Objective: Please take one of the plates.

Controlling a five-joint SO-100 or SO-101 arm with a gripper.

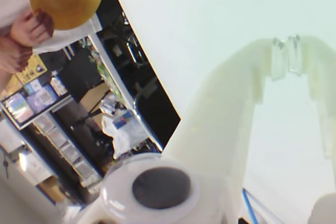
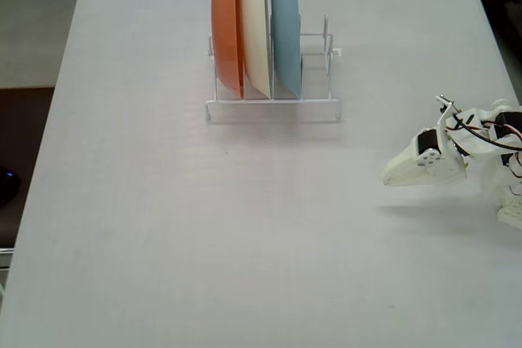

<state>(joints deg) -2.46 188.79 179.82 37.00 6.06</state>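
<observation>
Our pincer (image 2: 387,178) hung low over the worktop (image 2: 163,218), tips met and holding nothing; the wrist view showed the two fingertips (image 1: 280,51) pressed together. The cream plate (image 2: 256,30), pale in the fixed view, stood on edge well apart from the pincer, ahead of its nose and off to one side. It sat in the middle slot of the wire rack (image 2: 273,104), between the orange plate (image 2: 227,30) and the light blue plate (image 2: 287,30).

We judged the reach needed the jaws spread early, one finger slid into each narrow gap beside the cream rim, then a straight lift clear of the wires.

The worktop was plain, matte and white. Beyond its edge the wrist view showed dim, cluttered shelves.
</observation>
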